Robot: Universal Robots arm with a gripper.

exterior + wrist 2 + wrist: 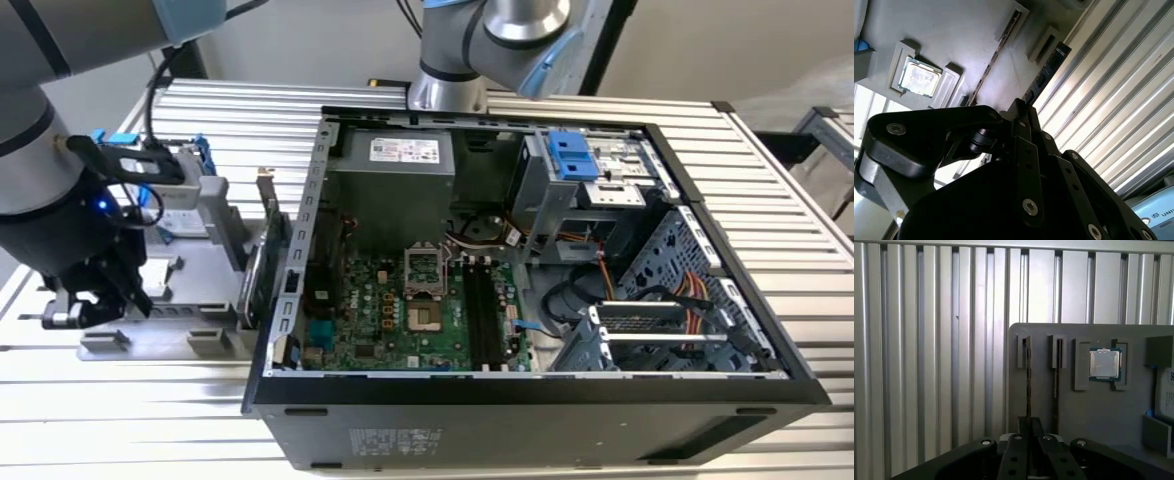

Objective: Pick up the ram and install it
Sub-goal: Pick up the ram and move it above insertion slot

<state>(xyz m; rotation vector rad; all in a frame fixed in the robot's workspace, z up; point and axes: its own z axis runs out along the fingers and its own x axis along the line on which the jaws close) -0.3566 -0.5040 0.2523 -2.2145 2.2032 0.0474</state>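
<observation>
The ram (1027, 371) is a thin dark stick seen edge-on, held above the outermost slot of a grey parts holder (1104, 410) beside the computer case. In the second wrist view the ram (1048, 67) runs out from between my fingertips towards the holder's edge. My gripper (1029, 426) sits over the stick's near end with its two black fingers (1016, 450) pressed together on it. In the exterior view the gripper (74, 310) hangs over the holder (174, 300) at the exterior view's left. The motherboard's long black memory slots (483, 312) lie inside the open case.
A second stick (1055, 372) stands in the neighbouring slot, and a silver processor chip (1105, 364) rests in a pocket of the holder. The open case (534, 400) has a power supply (394, 160), cables and a drive cage (667, 320). Ribbed metal tabletop (929, 365) lies all around.
</observation>
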